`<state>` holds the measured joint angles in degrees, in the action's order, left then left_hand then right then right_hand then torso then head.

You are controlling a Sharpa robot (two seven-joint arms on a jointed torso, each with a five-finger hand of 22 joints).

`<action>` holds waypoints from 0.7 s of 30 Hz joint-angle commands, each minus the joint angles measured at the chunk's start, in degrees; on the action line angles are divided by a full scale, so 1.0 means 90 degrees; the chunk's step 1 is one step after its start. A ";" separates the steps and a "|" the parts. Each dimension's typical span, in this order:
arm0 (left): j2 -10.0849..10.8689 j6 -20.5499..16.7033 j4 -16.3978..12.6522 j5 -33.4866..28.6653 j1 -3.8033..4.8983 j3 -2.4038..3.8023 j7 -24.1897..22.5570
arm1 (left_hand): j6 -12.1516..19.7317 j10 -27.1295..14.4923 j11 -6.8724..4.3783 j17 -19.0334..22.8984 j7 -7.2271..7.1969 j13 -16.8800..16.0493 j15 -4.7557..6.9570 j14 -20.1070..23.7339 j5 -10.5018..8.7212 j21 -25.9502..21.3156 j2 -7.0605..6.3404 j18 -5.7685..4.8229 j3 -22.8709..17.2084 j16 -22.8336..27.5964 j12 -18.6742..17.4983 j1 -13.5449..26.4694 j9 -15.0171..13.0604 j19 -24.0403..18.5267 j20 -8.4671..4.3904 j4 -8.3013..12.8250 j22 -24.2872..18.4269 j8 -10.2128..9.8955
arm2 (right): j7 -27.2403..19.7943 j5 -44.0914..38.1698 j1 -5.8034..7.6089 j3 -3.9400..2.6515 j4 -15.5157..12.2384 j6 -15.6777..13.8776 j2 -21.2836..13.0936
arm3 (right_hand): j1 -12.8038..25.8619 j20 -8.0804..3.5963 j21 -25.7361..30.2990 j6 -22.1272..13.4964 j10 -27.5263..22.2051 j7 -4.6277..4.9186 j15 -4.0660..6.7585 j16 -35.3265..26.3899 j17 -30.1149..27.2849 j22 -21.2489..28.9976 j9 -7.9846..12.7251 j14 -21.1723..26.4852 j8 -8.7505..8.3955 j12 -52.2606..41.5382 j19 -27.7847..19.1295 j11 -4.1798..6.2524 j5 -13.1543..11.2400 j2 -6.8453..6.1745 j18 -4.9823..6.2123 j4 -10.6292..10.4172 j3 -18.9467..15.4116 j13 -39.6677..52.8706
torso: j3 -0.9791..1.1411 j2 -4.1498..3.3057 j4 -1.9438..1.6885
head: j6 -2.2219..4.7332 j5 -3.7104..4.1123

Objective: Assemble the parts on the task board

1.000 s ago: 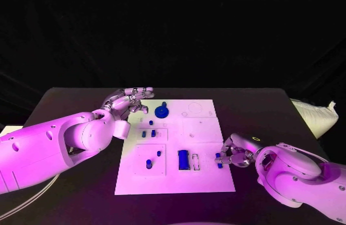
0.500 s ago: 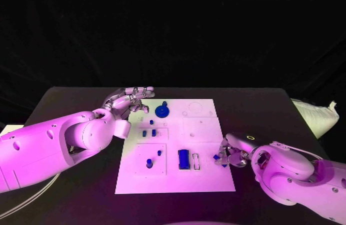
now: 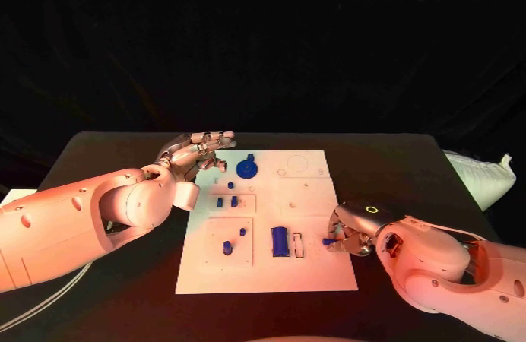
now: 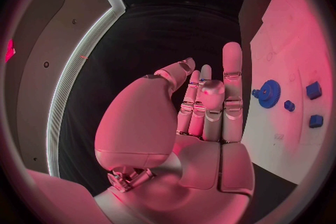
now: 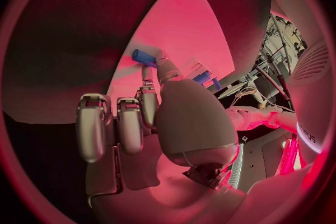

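The white task board [image 3: 310, 273] lies in the middle of the black table. On it are a blue gear [image 3: 247, 169], small blue pegs [image 3: 226, 202] and a blue block [image 3: 280, 241] beside an empty slot. My right hand [image 3: 349, 232] hovers at the board's right edge and pinches a small blue peg [image 3: 327, 241] between thumb and a finger; the right wrist view shows that blue peg [image 5: 143, 57] at its fingertips. My left hand [image 3: 198, 152] is held off the board's far left corner, one finger bent in and the others fairly straight, holding nothing; the gear [image 4: 266, 93] lies beyond it.
A white bag [image 3: 480, 176] lies off the table's right edge. A pale cable [image 3: 44, 300] runs along the near left. Bare black table surrounds the board on both sides.
My right hand has barely shifted at the board's right edge, still holding the blue peg. The left hand has stayed still.
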<state>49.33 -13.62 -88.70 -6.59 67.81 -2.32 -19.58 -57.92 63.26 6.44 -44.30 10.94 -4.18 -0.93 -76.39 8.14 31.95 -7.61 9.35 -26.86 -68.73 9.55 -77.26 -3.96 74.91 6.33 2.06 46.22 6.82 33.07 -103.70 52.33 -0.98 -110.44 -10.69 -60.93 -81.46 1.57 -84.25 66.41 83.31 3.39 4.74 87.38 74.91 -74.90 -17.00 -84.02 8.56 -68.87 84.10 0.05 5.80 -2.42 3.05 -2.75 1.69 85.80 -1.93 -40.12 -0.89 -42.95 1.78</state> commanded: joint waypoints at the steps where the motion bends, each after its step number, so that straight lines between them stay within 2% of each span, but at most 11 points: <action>1: -0.0008 0.0124 -0.0007 0.0050 0.0001 0.0002 -0.0024 | 0.0037 -0.0031 0.0004 0.0008 -0.0015 0.0008 -0.0020 0.0043 -0.0029 -0.0035 0.0027 0.0110 0.0034 -0.0005 0.0026 0.0047 0.0000 -0.0012 0.0011 -0.0011 -0.0009 0.0041 | 0.0127 -0.0239 -0.0079 0.0068 0.0090 0.0326 -0.0002 | -0.0547 -0.0052 -0.0047 0.0044 0.0104 -0.0006 0.0029 0.0044 0.1217 -0.0754 -0.0006 -0.0570 -0.0006 0.0002 0.0253 0.0141 0.0182 0.0578 -0.0120 0.0057 0.0193 -0.0763 | 0.0000 -0.0002 0.0000 | -0.0005 -0.0003; 4: -0.0008 0.0124 -0.0007 0.0056 0.0001 0.0002 -0.0025 | 0.0037 -0.0031 0.0004 0.0008 -0.0015 0.0008 -0.0020 0.0043 -0.0029 -0.0035 0.0027 0.0110 0.0034 -0.0005 0.0026 0.0047 0.0000 -0.0012 0.0011 -0.0011 -0.0009 0.0041 | 0.0135 -0.0043 -0.0079 0.0066 0.0040 0.0011 -0.0019 | -0.0441 -0.0047 -0.0058 -0.0002 0.0119 0.0010 0.0021 0.0049 0.1230 -0.0772 -0.0005 -0.0573 -0.0032 -0.0005 0.0262 0.0129 0.0401 0.0611 -0.0124 0.0075 0.0444 -0.0759 | 0.0003 0.0000 0.0002 | -0.0010 -0.0007; 8: -0.0012 0.0124 -0.0004 0.0058 -0.0002 0.0001 -0.0025 | 0.0037 -0.0031 0.0004 0.0008 -0.0015 0.0008 -0.0020 0.0043 -0.0029 -0.0035 0.0027 0.0110 0.0034 -0.0005 0.0026 0.0047 0.0000 -0.0012 0.0011 -0.0011 -0.0009 0.0041 | 0.0134 0.0381 -0.0074 0.0058 -0.0050 -0.0466 -0.0058 | -0.0205 -0.0031 -0.0042 -0.0061 0.0105 0.0028 0.0001 0.0041 0.1220 -0.0750 -0.0002 -0.0570 -0.0067 0.0087 0.0252 0.0116 0.0438 0.0616 -0.0119 0.0038 0.0829 -0.0803 | -0.0003 0.0005 -0.0003 | -0.0023 -0.0010; 9: -0.0017 0.0124 -0.0001 0.0059 -0.0003 0.0001 -0.0025 | 0.0037 -0.0031 0.0004 0.0008 -0.0015 0.0008 -0.0020 0.0043 -0.0029 -0.0035 0.0027 0.0110 0.0034 -0.0005 0.0026 0.0047 0.0000 -0.0012 0.0011 -0.0011 -0.0009 0.0041 | 0.0130 0.0567 -0.0069 0.0053 -0.0096 -0.0675 -0.0072 | -0.0011 -0.0020 -0.0029 -0.0069 0.0096 0.0036 -0.0003 0.0033 0.1208 -0.0733 -0.0001 -0.0567 -0.0081 0.0145 0.0244 0.0121 0.0466 0.0558 -0.0115 -0.0004 0.1118 -0.0828 | -0.0005 0.0010 -0.0004 | -0.0012 -0.0015; 11: -0.0023 0.0123 0.0003 0.0059 -0.0006 0.0000 -0.0024 | 0.0037 -0.0031 0.0004 0.0008 -0.0015 0.0008 -0.0020 0.0043 -0.0029 -0.0035 0.0027 0.0110 0.0034 -0.0005 0.0026 0.0047 0.0000 -0.0012 0.0011 -0.0011 -0.0009 0.0041 | 0.0123 0.0809 -0.0062 0.0048 -0.0154 -0.0920 -0.0084 | 0.0201 -0.0012 -0.0026 -0.0080 0.0099 0.0017 -0.0003 0.0026 0.1200 -0.0731 0.0003 -0.0566 -0.0102 0.0172 0.0243 0.0111 0.0469 0.0456 -0.0114 -0.0062 0.1414 -0.0836 | -0.0005 0.0010 -0.0004 | -0.0012 -0.0015; 14: -0.0033 0.0119 0.0012 0.0060 -0.0011 -0.0001 -0.0024 | 0.0037 -0.0031 0.0004 0.0008 -0.0015 0.0008 -0.0020 0.0043 -0.0029 -0.0035 0.0027 0.0110 0.0034 -0.0005 0.0026 0.0047 0.0000 -0.0012 0.0011 -0.0011 -0.0009 0.0041 | 0.0114 0.1157 -0.0053 0.0043 -0.0225 -0.1191 -0.0091 | 0.0404 -0.0014 -0.0023 -0.0077 0.0113 0.0032 -0.0008 0.0029 0.1209 -0.0729 0.0008 -0.0568 -0.0120 0.0161 0.0243 0.0099 0.0444 0.0378 -0.0112 -0.0153 0.1608 -0.0826 | -0.0007 0.0015 -0.0004 | 0.0014 -0.0013; 21: -0.0049 0.0117 0.0018 0.0060 -0.0023 -0.0005 -0.0024 | 0.0037 -0.0031 0.0004 0.0008 -0.0015 0.0008 -0.0020 0.0043 -0.0029 -0.0035 0.0027 0.0110 0.0034 -0.0005 0.0026 0.0047 0.0000 -0.0012 0.0011 -0.0011 -0.0009 0.0041 | 0.0112 0.2007 -0.0026 0.0039 -0.0379 -0.1636 -0.0051 | 0.0792 -0.0019 -0.0040 -0.0014 0.0157 0.0014 0.0005 0.0047 0.1245 -0.0757 0.0013 -0.0577 -0.0143 0.0076 0.0258 0.0112 0.0398 0.0145 -0.0118 -0.0336 0.1973 -0.0770 | -0.0009 0.0028 -0.0014 | -0.0010 0.0006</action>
<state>49.02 -13.57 -88.48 -6.35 67.60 -2.39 -19.53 -57.92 63.26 6.44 -44.30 10.93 -4.18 -0.93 -76.39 8.14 31.95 -7.61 9.34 -26.86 -68.73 9.55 -77.26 -3.96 74.91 6.33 2.05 46.23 6.82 33.65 -91.34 52.08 -0.63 -113.61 -21.57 -61.50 -74.96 1.57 -84.54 65.41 83.31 3.90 4.73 87.55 74.90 -74.94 -16.39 -84.02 7.15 -68.02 84.10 0.06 9.77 -0.85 3.05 -5.57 18.98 80.66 -1.98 -39.92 -0.96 -42.98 1.71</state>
